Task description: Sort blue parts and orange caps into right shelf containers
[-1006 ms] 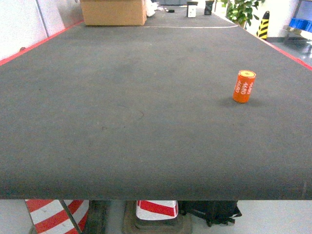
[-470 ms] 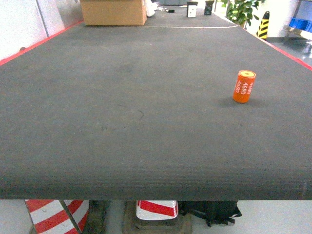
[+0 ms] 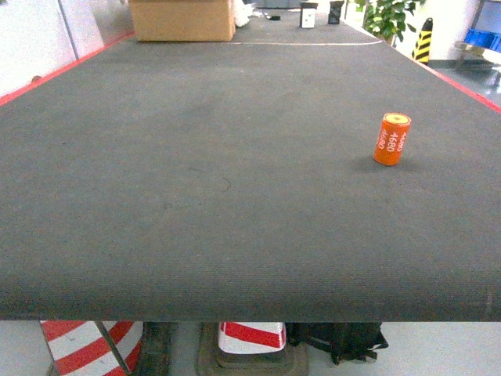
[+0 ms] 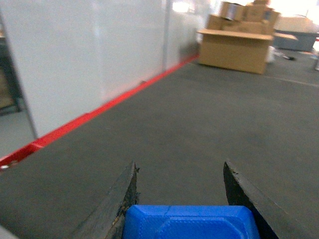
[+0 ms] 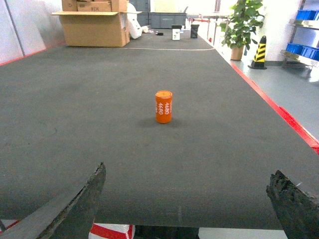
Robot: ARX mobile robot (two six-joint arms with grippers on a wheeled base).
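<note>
orange cap (image 3: 391,139) stood upright on grey table (image 3: 196,157), white "4680" print, yellowish top | left gripper (image 4: 179,191) clamped blue part (image 4: 189,222) | right gripper (image 5: 187,199) gaped wide, empty

Orange cap: a small orange cylinder (image 3: 391,139) with white "4680" print running down its side and a yellowish top face
Pose: upright on its flat end — the top face looks up
Place: on the dark grey ribbed mat, toward the right of the head view, well short of the red-edged right border
Right wrist view: the same cap (image 5: 163,106) stands ahead, near the middle of the picture, alone on the mat
Contact: nothing touches it — it stands free
Blue part: a blue moulded plastic piece (image 4: 191,222) with bevelled corners, low in the left wrist view, lying between the two dark fingers; only its top face shows
Shelf containers: blue crates (image 5: 304,15) on a rack at the far right, small and partly cut off
</note>
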